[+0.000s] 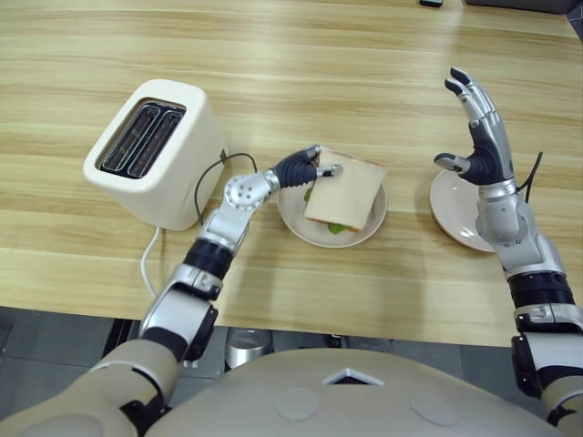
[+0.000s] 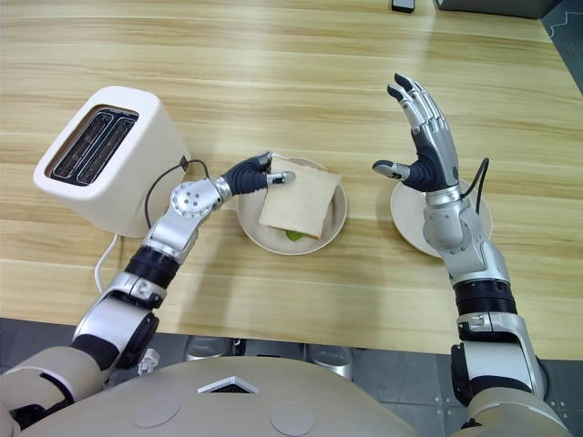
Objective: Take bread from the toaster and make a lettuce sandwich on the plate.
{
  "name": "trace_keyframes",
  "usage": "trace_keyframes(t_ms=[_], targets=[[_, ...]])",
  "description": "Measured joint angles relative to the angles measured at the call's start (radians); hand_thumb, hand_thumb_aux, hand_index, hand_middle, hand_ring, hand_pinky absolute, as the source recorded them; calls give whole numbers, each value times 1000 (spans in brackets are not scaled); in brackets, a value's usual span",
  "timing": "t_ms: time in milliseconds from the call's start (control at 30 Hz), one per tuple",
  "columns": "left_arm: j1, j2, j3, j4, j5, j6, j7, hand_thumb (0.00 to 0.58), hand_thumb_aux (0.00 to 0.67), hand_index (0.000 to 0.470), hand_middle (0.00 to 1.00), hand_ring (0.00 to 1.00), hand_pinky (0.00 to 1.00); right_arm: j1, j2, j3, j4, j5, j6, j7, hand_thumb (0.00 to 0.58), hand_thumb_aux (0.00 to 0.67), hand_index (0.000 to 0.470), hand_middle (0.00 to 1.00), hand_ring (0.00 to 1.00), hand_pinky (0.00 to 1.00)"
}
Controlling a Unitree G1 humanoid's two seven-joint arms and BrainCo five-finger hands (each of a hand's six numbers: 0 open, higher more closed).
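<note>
On a wooden table [image 1: 364,64], the left hand [image 1: 299,169] pinched the far-left corner of a bread slice [image 1: 348,193], which lay on the middle plate [image 1: 333,242] over a bit of green lettuce [image 2: 293,235]. The right hand [image 1: 481,132] was raised with fingers spread, holding nothing, above a second plate [image 1: 450,206]. A white toaster [image 1: 173,177] stood at the left.

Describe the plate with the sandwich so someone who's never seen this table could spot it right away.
Find the cream toaster on the left of the wooden table; the sandwich plate sits right of it. Unlike the bare plate further right, it carries bread over green lettuce, with the left hand gripping the bread's corner.
</note>
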Motion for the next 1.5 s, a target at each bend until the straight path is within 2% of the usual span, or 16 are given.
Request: trace_keyframes(t_ms=[233, 467, 733, 1100, 1133, 1167, 1200, 1233, 1267, 1300, 1333, 1367, 1400, 1433, 1500], targets=[[-111, -39, 22, 269, 24, -118, 61, 580, 670, 460, 1000, 1000, 1000, 5, 2, 20, -4, -40, -9, 13, 0, 0, 0, 0, 0, 0], [-201, -56, -15, 459, 158, -199, 186, 580, 670, 460, 1000, 1000, 1000, 47, -30, 84, -86, -134, -56, 50, 0, 0, 0, 0, 0, 0], [-233, -56, -88, 533, 289, -204, 292, 580, 670, 460, 1000, 1000, 1000, 55, -83, 88, -193, -174, -60, 109, 0, 0, 0, 0, 0, 0], [-264, -72, -120, 581, 352, -153, 339, 580, 670, 460, 1000, 1000, 1000, 54, -116, 249, -193, -350, -26, 256, 0, 0, 0, 0, 0, 0], [-266, -75, -120, 583, 353, -150, 338, 580, 670, 460, 878, 878, 878, 52, -118, 253, -192, -349, -24, 259, 0, 0, 0, 0, 0, 0], [-268, -77, -122, 586, 354, -146, 338, 580, 670, 460, 529, 529, 529, 49, -119, 258, -192, -349, -23, 264, 0, 0, 0, 0, 0, 0], [-270, -78, -123, 587, 357, -143, 337, 580, 670, 460, 114, 114, 114, 48, -121, 260, -192, -349, -22, 269, 0, 0, 0, 0, 0, 0], [-275, -79, -133, 588, 365, -138, 335, 580, 670, 460, 8, 8, 8, 46, -126, 266, -190, -349, -19, 276, 0, 0, 0, 0, 0, 0], [-280, -79, -141, 588, 377, -134, 333, 580, 665, 456, 0, 0, 0, 46, -132, 271, -190, -350, -17, 281, 0, 0, 0, 0, 0, 0], [-286, -78, -153, 589, 393, -128, 331, 574, 602, 413, 0, 0, 0, 46, -137, 277, -187, -355, -15, 285, 0, 0, 0, 0, 0, 0], [-293, -78, -171, 589, 407, -120, 328, 528, 470, 323, 0, 0, 0, 46, -139, 280, -183, -362, -10, 291, 0, 0, 0, 0, 0, 0], [-297, -78, -182, 589, 423, -113, 327, 447, 349, 240, 0, 0, 0, 44, -140, 284, -179, -366, -6, 293, 0, 0, 0, 0, 0, 0], [-302, -77, -196, 589, 436, -107, 326, 160, 100, 69, 0, 0, 0, 43, -142, 288, -173, -369, -4, 296, 0, 0, 0, 0, 0, 0], [-307, -73, -220, 588, 462, -99, 326, 0, 0, 0, 0, 0, 0, 40, -144, 296, -166, -371, -3, 300, 0, 0, 0, 0, 0, 0], [-306, -67, -269, 586, 513, -89, 323, 0, 0, 0, 0, 0, 0, 38, -145, 304, -162, -372, -2, 301, 0, 0, 0, 0, 0, 0]])
